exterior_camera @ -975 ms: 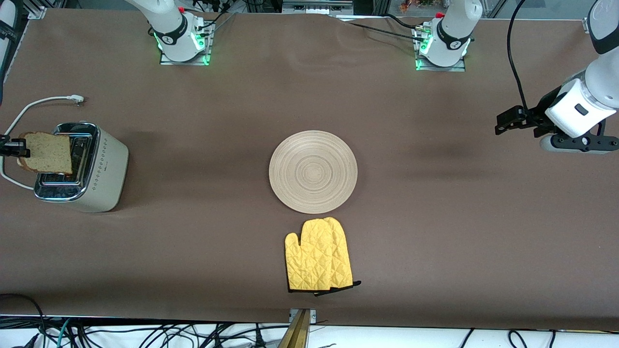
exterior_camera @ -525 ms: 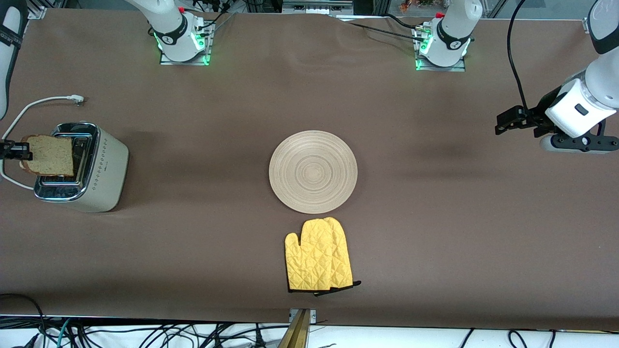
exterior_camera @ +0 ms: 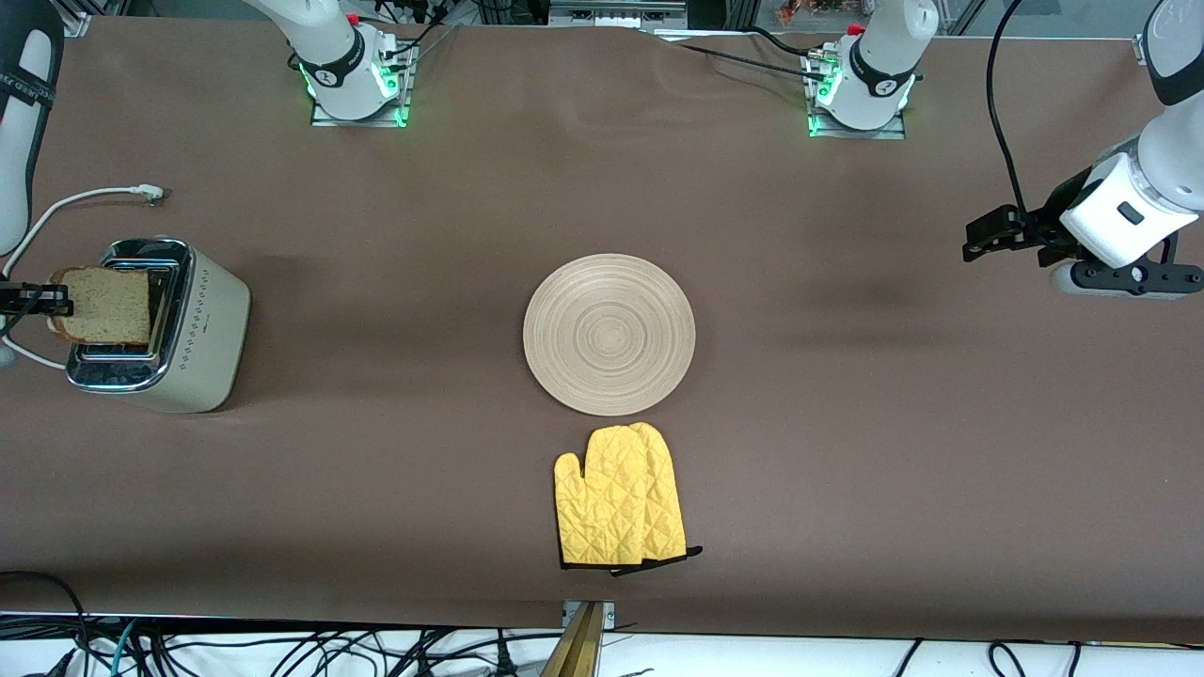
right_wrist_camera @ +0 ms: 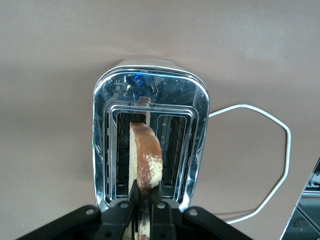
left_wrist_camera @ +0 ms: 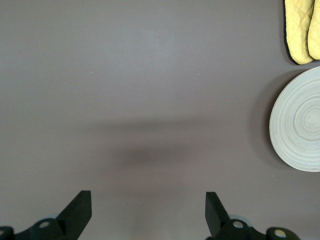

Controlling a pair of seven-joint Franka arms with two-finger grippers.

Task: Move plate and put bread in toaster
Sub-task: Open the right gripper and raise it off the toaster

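Note:
The cream toaster (exterior_camera: 202, 329) stands at the right arm's end of the table, its chrome top (right_wrist_camera: 150, 82) facing up. My right gripper (exterior_camera: 38, 301) (right_wrist_camera: 145, 204) is shut on the brown bread (exterior_camera: 103, 306) (right_wrist_camera: 146, 157). The slice hangs upright and edge-on, low over the toaster's slots. Whether its lower edge is inside a slot I cannot tell. The round light-wood plate (exterior_camera: 609, 334) (left_wrist_camera: 300, 125) lies mid-table. My left gripper (exterior_camera: 983, 240) (left_wrist_camera: 147, 212) waits open and empty over bare cloth at the left arm's end.
A yellow quilted oven mitt (exterior_camera: 619, 508) (left_wrist_camera: 301, 30) lies just nearer the front camera than the plate. The toaster's white cord (exterior_camera: 85, 196) (right_wrist_camera: 272, 150) loops on the table beside the toaster. Brown cloth covers the table.
My right gripper has lowered the bread toward the toaster's top and shifted it slightly over the slots. The left arm, plate and mitt have not moved.

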